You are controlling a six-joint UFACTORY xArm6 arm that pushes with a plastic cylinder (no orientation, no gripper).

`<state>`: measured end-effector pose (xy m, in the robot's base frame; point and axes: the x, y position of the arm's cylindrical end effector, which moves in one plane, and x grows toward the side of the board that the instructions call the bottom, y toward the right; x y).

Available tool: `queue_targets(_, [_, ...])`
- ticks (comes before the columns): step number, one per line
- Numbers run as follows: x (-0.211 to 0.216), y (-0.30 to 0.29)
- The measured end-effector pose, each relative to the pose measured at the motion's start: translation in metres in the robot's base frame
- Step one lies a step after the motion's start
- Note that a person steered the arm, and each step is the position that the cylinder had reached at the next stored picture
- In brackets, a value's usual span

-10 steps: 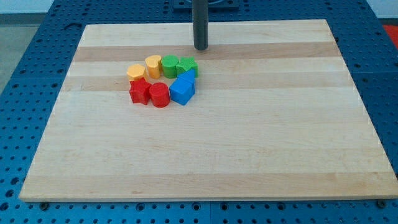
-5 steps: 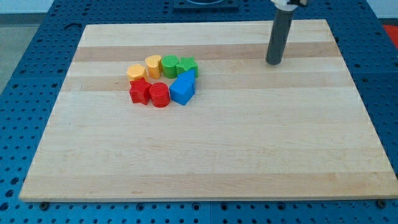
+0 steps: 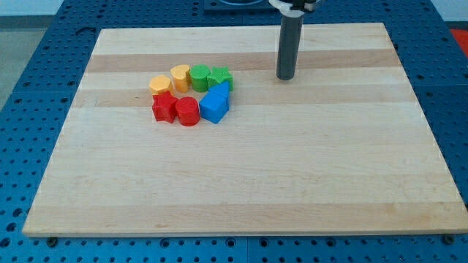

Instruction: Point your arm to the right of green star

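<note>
No jaws on this rig, so nothing is clamping or letting go; it's just a dark rod with my tip (image 3: 285, 77) sitting on the wooden board (image 3: 292, 168), well off to the view's right of the green star (image 3: 220, 77). That star is sitting at the top right of the block cluster, touching a green round block (image 3: 199, 76) and the blue blocks (image 3: 216, 104). Can't make out any long axis or heading on it, and no readable writing is showing anywhere.

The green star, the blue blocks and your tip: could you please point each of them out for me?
green star (image 3: 220, 77), camera view, on its top face.
blue blocks (image 3: 214, 107), camera view, on the nearer block's top face.
my tip (image 3: 284, 77), camera view, at the rod's very end, to the star's right.
</note>
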<state>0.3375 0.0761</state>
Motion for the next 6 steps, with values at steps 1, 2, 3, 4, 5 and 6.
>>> queue_targets(1, [0.0, -0.001])
queue_targets(2, [0.0, -0.001])
queue_targets(3, [0.0, -0.018])
queue_targets(4, [0.003, -0.044])
queue_targets(5, [0.009, -0.063])
queue_targets(6, [0.028, -0.088])
